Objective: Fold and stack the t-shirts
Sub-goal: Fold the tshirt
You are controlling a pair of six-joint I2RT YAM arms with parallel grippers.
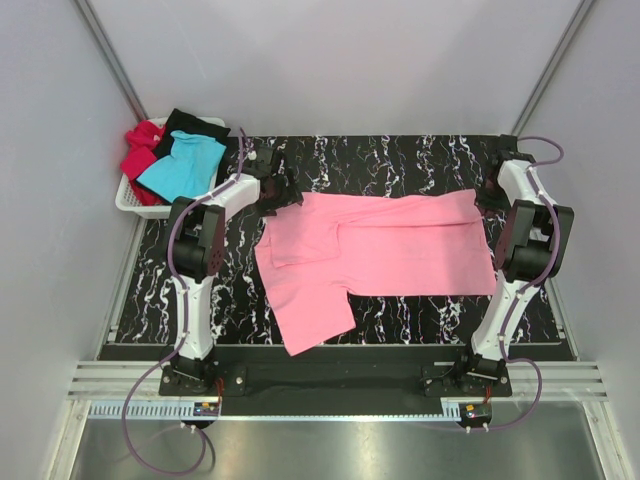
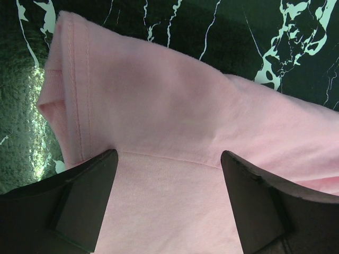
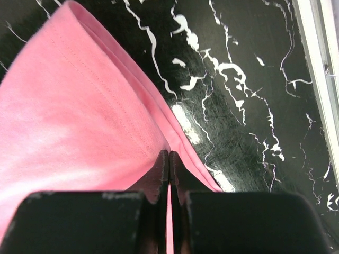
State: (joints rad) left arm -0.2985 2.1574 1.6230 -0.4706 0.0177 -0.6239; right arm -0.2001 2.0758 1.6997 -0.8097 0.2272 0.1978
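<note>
Right wrist view is showing the right hand point(image 3: 169, 159) pinching the hem of the pink t-shirt point(image 3: 79, 127), which is lying on the counter point(image 3: 243, 95). The left hand point(image 2: 168, 161) is hovering spread over its sleeve seam. Being soft and light, it is probably best gripped at the corners.

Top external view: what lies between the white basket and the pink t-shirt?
The left arm and some marbled table separate the basket from the pink t-shirt, in the top view.

Red t-shirt point(image 1: 135, 162) partly under turquoise t-shirt point(image 1: 185, 165)
</note>
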